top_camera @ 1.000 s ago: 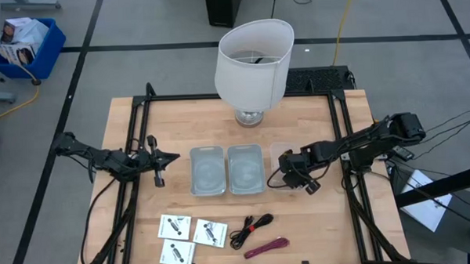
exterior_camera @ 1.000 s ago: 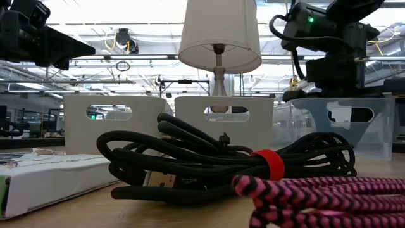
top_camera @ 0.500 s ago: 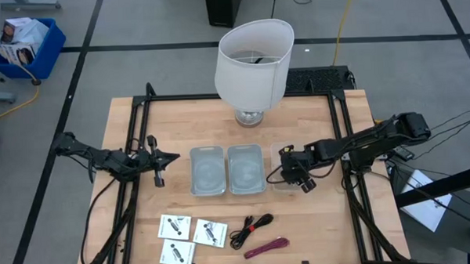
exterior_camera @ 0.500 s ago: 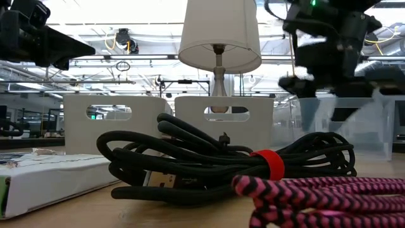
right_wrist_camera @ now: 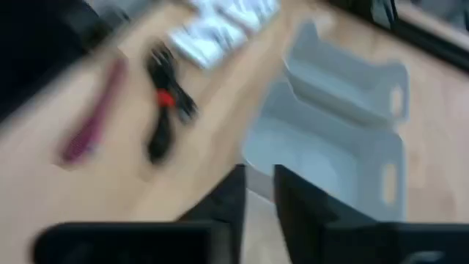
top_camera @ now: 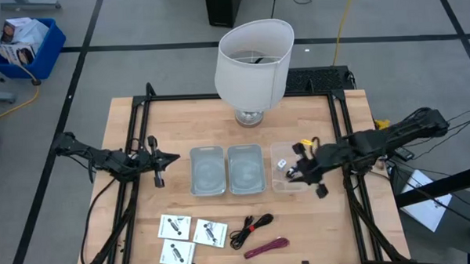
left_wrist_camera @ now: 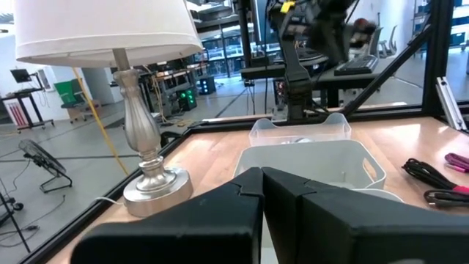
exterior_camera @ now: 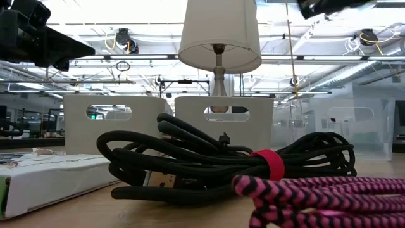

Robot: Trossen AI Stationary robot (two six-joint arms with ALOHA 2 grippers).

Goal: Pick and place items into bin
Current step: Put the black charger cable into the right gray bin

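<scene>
Three white square packets, a coiled black cable and a red cable lie flat on the table near its front edge. The cables also show in the low view: black, red. A tiny white-and-black block lies on the floor of the clear bin. My right gripper hovers above that bin's right part, slightly open and empty; it also shows in its own wrist view. My left gripper is shut and empty at the table's left; it also shows in its wrist view.
Two white bins stand side by side at mid-table, left of the clear bin. A lamp with a big white shade stands at the far middle. Black frame rails run along the table's left and right sides.
My right gripper has risen from the clear bin, leaving the low view at its top, and drawn back toward the table's right edge while turning. The small block now shows lying in the clear bin.
</scene>
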